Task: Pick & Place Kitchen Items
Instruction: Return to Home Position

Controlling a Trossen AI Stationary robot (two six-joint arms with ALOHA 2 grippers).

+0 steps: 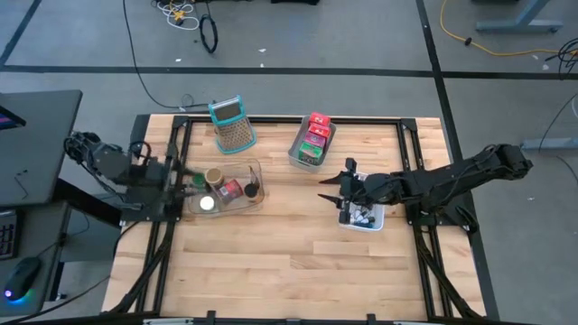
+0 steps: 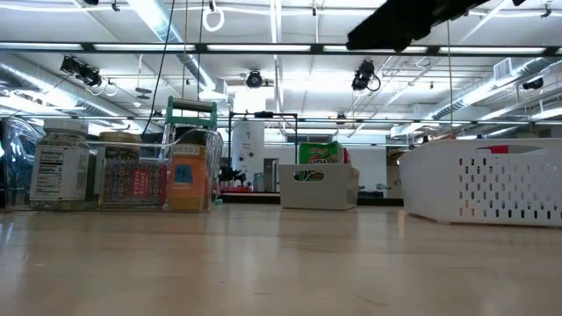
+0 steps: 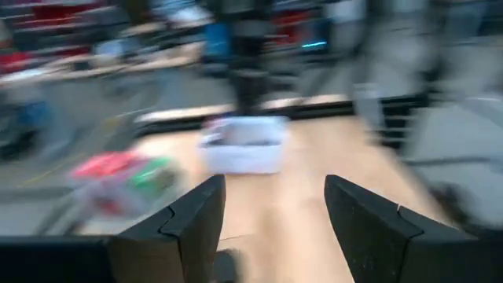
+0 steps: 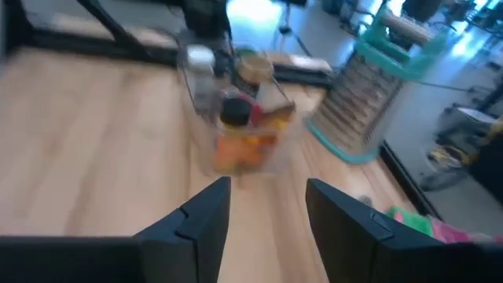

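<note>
nearest, toward the right edge of the tabletop (image 1: 289,262), the white bin (image 2: 492,180) held the small bottles (image 1: 363,214). the right end effector (image 4: 265,189) hung above it, fingers spread and empty. those bottles were likely light, stiff, smooth and prone to roll, so a hold across the body under the cap would suit.

a little farther, by the left edge, the clear bin (image 1: 257,170) held short jars (image 1: 214,176). these were probably heavier and rigid, best taken across the lid or the sides. the left end effector (image 3: 275,185) sat just beside that bin, also spread and empty.

by the far edge, near its middle, the grey bin (image 2: 318,186) held small boxes, likely light and stiff-sided, to be pinched across the sides. farthest stood the grater (image 1: 233,124).
</note>
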